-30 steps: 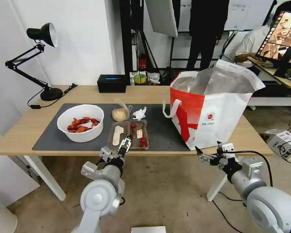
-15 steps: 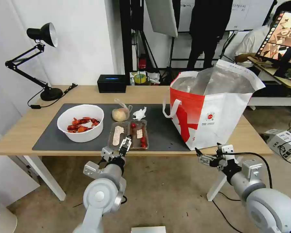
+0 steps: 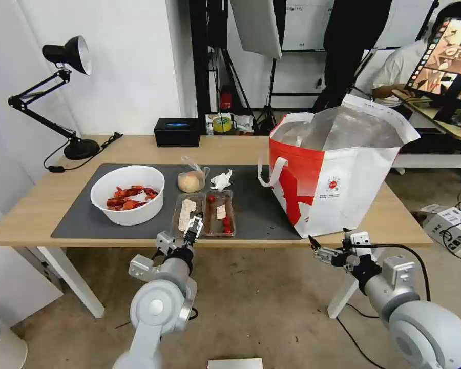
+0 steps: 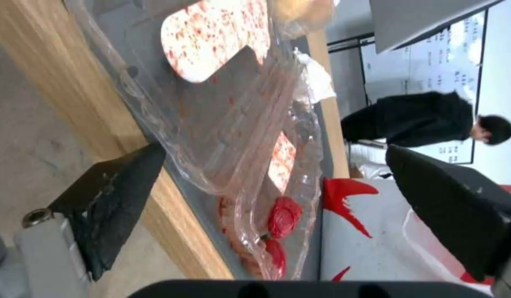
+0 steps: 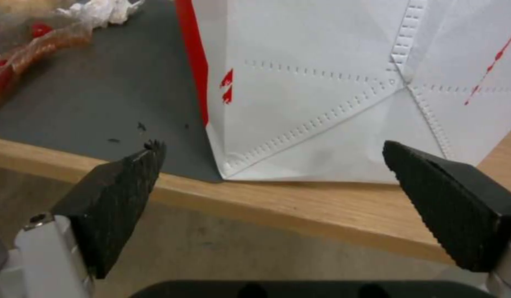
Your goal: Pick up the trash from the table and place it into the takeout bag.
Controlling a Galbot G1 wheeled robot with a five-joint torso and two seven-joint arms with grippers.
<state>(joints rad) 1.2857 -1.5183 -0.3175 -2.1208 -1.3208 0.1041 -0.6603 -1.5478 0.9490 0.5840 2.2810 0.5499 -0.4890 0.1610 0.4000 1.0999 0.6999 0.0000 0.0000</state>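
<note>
Left gripper (image 3: 194, 224) released, fingers astride the clear tray's (image 4: 233, 136) near edge; right gripper (image 3: 317, 247) released before the takeout bag (image 3: 338, 179), whose logo is unreadable.

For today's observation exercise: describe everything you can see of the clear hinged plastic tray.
The clear hinged plastic tray lies open and flat on the dark mat, at the table's near edge, between bowl and takeout bag. Thin, crinkled, sauce-smeared plastic; two halves holding pale scraps and red pieces. The open left gripper straddles its near rim.
</note>
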